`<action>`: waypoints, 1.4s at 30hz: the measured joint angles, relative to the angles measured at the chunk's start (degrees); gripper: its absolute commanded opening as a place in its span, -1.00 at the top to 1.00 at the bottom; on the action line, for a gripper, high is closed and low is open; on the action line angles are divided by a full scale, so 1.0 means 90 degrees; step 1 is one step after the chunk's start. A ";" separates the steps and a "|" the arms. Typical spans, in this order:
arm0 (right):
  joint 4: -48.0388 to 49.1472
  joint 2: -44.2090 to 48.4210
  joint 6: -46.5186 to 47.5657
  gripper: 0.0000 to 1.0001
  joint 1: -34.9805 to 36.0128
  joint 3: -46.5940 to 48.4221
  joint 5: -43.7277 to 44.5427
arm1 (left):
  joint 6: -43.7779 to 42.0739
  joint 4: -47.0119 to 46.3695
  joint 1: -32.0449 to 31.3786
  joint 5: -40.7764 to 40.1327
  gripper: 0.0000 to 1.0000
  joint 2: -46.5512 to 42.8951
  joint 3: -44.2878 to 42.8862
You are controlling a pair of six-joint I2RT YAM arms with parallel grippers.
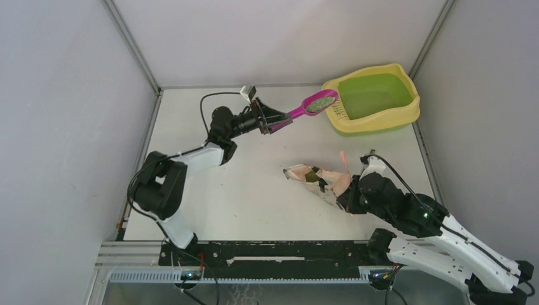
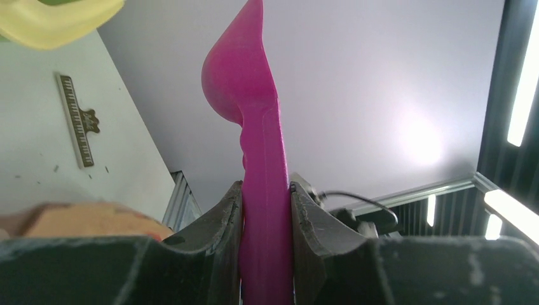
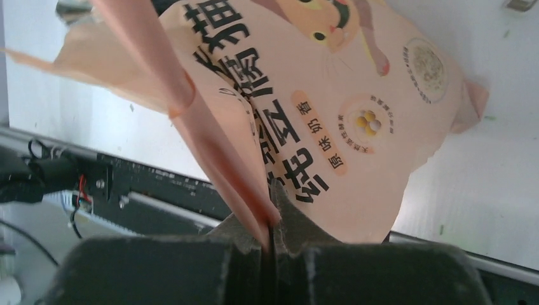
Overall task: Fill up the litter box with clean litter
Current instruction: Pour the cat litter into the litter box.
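Observation:
The litter box (image 1: 407, 113), pale yellow with a lime-green basin, stands at the table's far right corner; a piece of its rim (image 2: 57, 22) shows in the left wrist view. My left gripper (image 1: 266, 121) is shut on the handle of a magenta scoop (image 1: 304, 109) (image 2: 264, 184), held level above the table. The scoop's bowl carries pale green litter (image 1: 320, 101) and hovers at the box's left rim. My right gripper (image 1: 346, 194) (image 3: 270, 219) is shut on an edge of the peach-pink litter bag (image 1: 321, 180) (image 3: 305, 95), which it holds up off the table.
A grey wall rises close on each side and at the back. The bag is held over mid-table, between the two arms. A small ruler-like strip (image 2: 77, 121) lies on the table. Specks of litter dot the surface around the bag.

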State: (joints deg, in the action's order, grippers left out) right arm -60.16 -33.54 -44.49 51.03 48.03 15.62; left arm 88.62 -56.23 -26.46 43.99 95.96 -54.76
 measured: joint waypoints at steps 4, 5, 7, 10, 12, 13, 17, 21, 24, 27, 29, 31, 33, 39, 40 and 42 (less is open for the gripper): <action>-0.0272 -0.0073 -0.0542 1.00 0.1032 0.0255 0.0325 | -0.0015 0.0274 0.0002 0.0032 0.93 0.0806 -0.0838; -0.0357 -0.0136 -0.0678 1.00 0.1319 0.0369 0.0461 | -0.0024 0.0367 0.0002 0.0044 0.93 0.1010 -0.1073; -0.0525 -0.0323 -0.0906 1.00 0.1885 0.0653 0.0709 | -0.0058 0.0537 0.0002 0.0041 0.93 0.1447 -0.1586; -0.0750 -0.0658 -0.1202 1.00 0.2635 0.1100 0.1049 | -0.0131 0.0838 0.0000 0.0041 0.93 0.2045 -0.2331; -0.0903 -0.0845 -0.1413 1.00 0.3007 0.1343 0.1212 | -0.0219 0.1083 -0.0005 0.0041 0.93 0.2414 -0.2829; -0.0952 -0.0896 -0.1508 1.00 0.3133 0.1416 0.1253 | -0.0257 0.1219 -0.0007 0.0044 0.93 0.2584 -0.3072; -0.1200 -0.0947 -0.2030 1.00 0.3650 0.1491 0.1406 | -0.0464 0.1809 -0.0049 0.0039 0.94 0.3259 -0.4146; -0.1576 -0.0935 -0.2837 1.00 0.4396 0.1506 0.1610 | -0.0716 0.2441 -0.0126 0.0017 0.94 0.3842 -0.5255; -0.1919 -0.0986 -0.3524 1.00 0.4915 0.1520 0.1763 | -0.0988 0.2912 -0.0189 -0.0032 0.94 0.4141 -0.5904; -0.2093 -0.1112 -0.3971 1.00 0.5246 0.1530 0.1887 | -0.1336 0.3402 -0.0277 -0.0146 0.94 0.4393 -0.6433; -0.2161 -0.1192 -0.4170 1.00 0.5304 0.1554 0.1943 | -0.1613 0.3752 -0.0347 -0.0238 0.93 0.4588 -0.6788; -0.2212 -0.1214 -0.4340 1.00 0.5321 0.1554 0.1999 | -0.1921 0.4136 -0.0420 -0.0364 0.94 0.4799 -0.7133; -0.2290 -0.1205 -0.4461 1.00 0.5331 0.1554 0.2057 | -0.2234 0.4534 -0.0493 -0.0493 0.94 0.5037 -0.7482; -0.2385 -0.1022 -0.4544 1.00 0.5207 0.1554 0.2140 | -0.3288 0.5863 -0.0733 -0.1107 0.93 0.5756 -0.8490; -0.2392 -0.1008 -0.4539 1.00 0.5185 0.1554 0.2142 | -0.3478 0.6081 -0.0777 -0.1239 0.93 0.5846 -0.8626; -0.2390 -0.0996 -0.4520 1.00 0.5129 0.1554 0.2142 | -0.3830 0.6305 -0.0865 -0.1452 0.93 0.5965 -0.8835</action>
State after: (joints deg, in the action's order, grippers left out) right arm -81.67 -42.50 -85.17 97.19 62.02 34.89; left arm 54.15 0.51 -34.24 30.92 149.64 -134.28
